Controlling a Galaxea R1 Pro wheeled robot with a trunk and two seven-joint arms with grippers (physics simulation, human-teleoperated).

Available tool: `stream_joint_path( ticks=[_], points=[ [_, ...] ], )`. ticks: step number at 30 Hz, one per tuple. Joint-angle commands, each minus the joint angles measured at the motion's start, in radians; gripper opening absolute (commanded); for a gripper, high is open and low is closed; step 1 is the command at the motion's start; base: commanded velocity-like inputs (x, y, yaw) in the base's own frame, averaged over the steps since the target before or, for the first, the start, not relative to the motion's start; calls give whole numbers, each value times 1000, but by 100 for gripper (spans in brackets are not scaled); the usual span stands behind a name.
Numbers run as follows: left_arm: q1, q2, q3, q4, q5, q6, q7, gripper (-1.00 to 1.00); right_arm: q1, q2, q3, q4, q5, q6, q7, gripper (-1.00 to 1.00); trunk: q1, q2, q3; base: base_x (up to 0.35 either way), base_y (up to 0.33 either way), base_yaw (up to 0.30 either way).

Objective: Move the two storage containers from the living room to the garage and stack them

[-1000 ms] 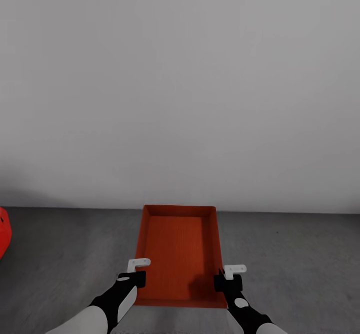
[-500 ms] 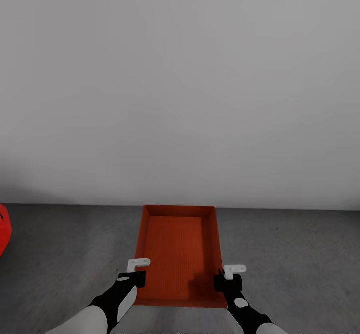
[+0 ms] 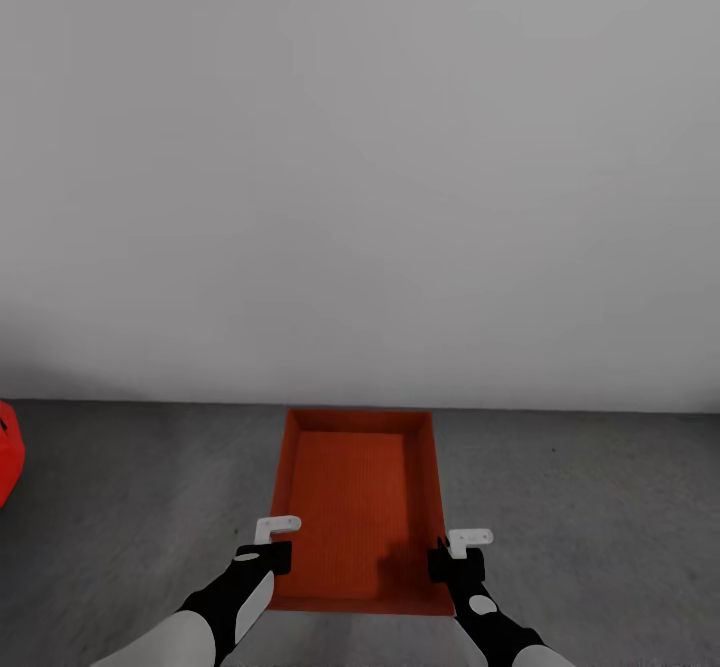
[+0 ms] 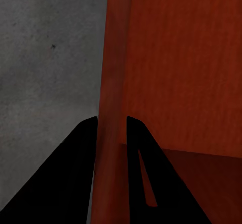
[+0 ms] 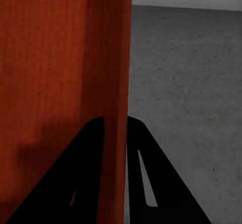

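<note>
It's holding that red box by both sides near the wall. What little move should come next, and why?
Probably lower it gently to the floor. Both pincers, left and right, pinch the side walls of the container, and grey concrete lies beneath.

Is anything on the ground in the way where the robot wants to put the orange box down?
Nothing visible is. The storage container is held by both end effectors, left and right, over bare grey floor. The red car sits far off to the left.

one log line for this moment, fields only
held: red-orange rectangular open-topped container | left claw: shut on left wall | right claw: shut on right wall | below: dark grey concrete floor
</note>
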Motion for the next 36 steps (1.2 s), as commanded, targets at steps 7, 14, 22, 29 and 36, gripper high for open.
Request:
stream_joint_path(
  ticks=[7,14,22,29,36],
  points=[
    [-1,8,19,-7,-18,7,13,-100,0,0,-33,2,6,-3,-3,-100,0,-1,-12,0,0,0],
    [-1,8,19,-7,-17,7,13,-100,0,0,-33,2,6,-3,-3,-100,0,-1,-23,0,0,0],
    [-1,8,19,-6,-17,7,13,-100,0,0,-33,2,6,-3,-3,-100,0,-1,-36,0,0,0],
    [-1,8,19,-5,-17,7,13,-100,0,0,-33,3,6,-3,-3,-100,0,-1,-47,0,0,0],
    [-1,8,19,-6,-17,7,13,-100,0,0,-33,2,6,-2,-3,-100,0,-1,-58,0,0,0]
  ],
)
